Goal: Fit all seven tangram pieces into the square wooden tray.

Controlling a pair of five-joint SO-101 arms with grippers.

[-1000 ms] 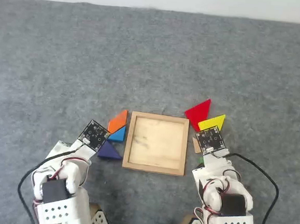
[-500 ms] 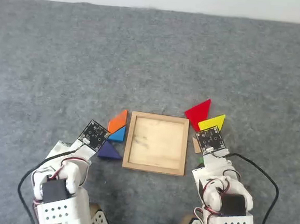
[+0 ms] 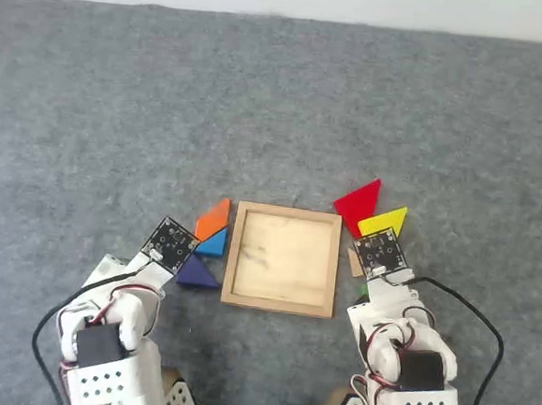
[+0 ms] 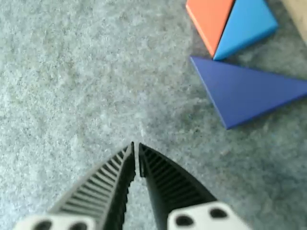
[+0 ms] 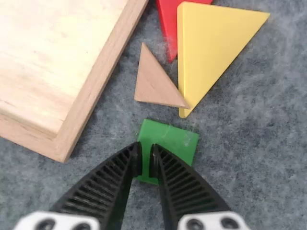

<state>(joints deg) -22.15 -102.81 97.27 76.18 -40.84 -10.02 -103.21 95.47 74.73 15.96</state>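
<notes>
Left gripper (image 4: pixel 136 149) and right gripper (image 5: pixel 146 152) both closed on nothing, we should open the right wide and straddle the green square (image 5: pixel 169 143) by its flat sides beside the tray (image 5: pixel 102 79).

Tray (image 3: pixel 283 255): interior reachable from above.
Left rim: orange parallelogram (image 3: pixel 212 218), blue triangle (image 3: pixel 213 243) and dark blue triangle (image 3: pixel 196 272) crowd it.
Right rim: red triangle (image 3: pixel 359 206), yellow triangle and tan triangle clustered, seemingly touching, green square just apart.
Grey mat (image 3: pixel 278 109) beyond: wide passage.

High view looks down — wrist views close beside the tray (image 3: pixel 231 256).
</notes>
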